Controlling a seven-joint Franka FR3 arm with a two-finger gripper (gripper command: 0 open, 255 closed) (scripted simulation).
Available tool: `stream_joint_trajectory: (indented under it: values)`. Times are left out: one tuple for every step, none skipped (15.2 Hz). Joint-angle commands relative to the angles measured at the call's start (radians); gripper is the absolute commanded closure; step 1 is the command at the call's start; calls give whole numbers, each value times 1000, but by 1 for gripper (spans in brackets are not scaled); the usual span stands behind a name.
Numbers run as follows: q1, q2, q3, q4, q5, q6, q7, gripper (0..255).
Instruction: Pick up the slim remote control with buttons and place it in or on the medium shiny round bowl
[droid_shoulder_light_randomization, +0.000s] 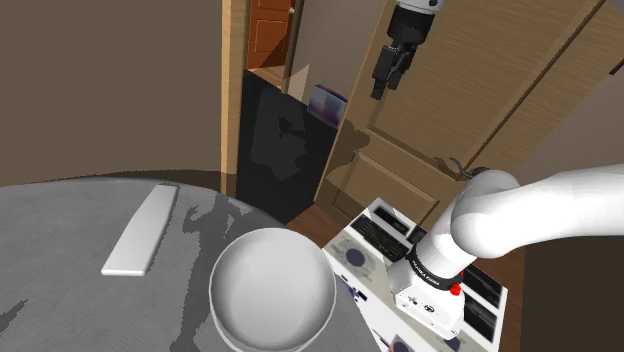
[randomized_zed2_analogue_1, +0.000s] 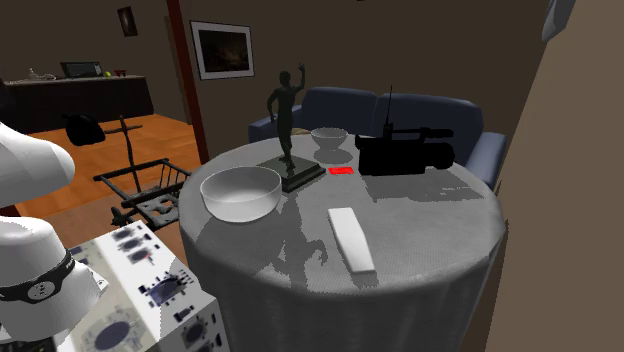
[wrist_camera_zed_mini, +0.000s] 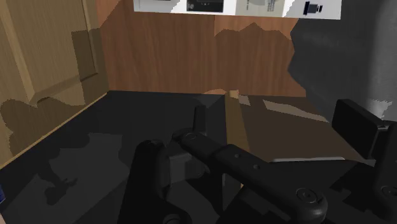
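The slim remote is a plain white flat slab lying on the round grey-clothed table; it is also visible near the table's front. A white round bowl stands upright at the table edge nearest the stand, and appears again beside the statue. My gripper hangs high in front of the wooden door, far above and beyond both, off the table. It is open and holds nothing. In the wrist view its fingers stand wide apart over a dark floor area.
On the table's far side stand a dark statue, a smaller bowl, a black camcorder and a small red item. A blue sofa lies behind. The wooden door and a dark cabinet are near the gripper.
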Motion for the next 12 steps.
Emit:
stream_joint_trajectory:
  values:
    - [0,0,0,0,0,0,0,0]
    - [2,-5,22,-17,17,12,39,0]
    - [4,-8,45,-33,35,24,78,0]
    - [6,-9,68,-47,53,37,116,0]
    - [8,-8,91,-59,70,50,155,0]
    - [10,-6,114,-71,88,64,193,0]
    - [12,-2,138,-80,106,79,232,0]
    - [15,4,162,-88,123,95,270,0]
    - [17,12,186,-95,140,111,309,0]
    - [18,22,211,-99,157,127,347,0]
    - [19,34,235,-103,173,145,385,0]
    - [20,48,260,-104,188,162,423,0]
